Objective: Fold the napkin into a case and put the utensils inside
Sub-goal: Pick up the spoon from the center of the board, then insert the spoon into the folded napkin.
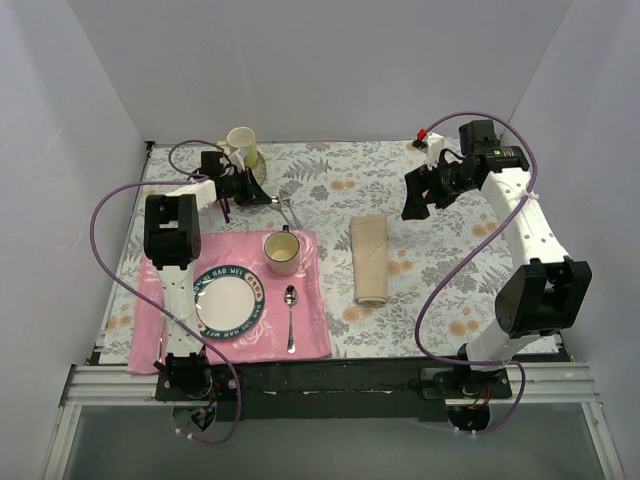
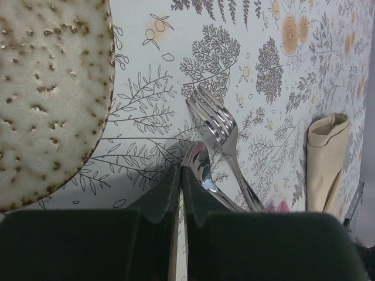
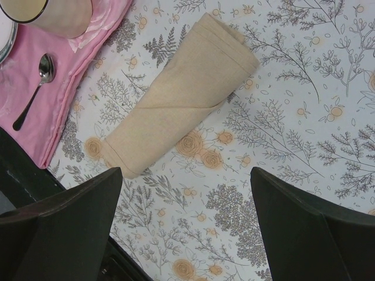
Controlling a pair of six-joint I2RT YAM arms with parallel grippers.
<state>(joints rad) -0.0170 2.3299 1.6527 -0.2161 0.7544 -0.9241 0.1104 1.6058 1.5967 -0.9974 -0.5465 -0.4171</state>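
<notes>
Left wrist view: one fork (image 2: 220,123), one spoon (image 2: 200,161), one case (image 2: 324,159).

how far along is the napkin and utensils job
Done: the napkin lies folded into a narrow case. In hand: the left gripper is shut at the small spoon, beside the fork; a grip is unclear. Left: both go into the case; the right gripper hovers open above it.

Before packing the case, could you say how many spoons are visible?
2: a spoon on the placemat beside the plate, a spoon at the left jaws by the fork.
</notes>
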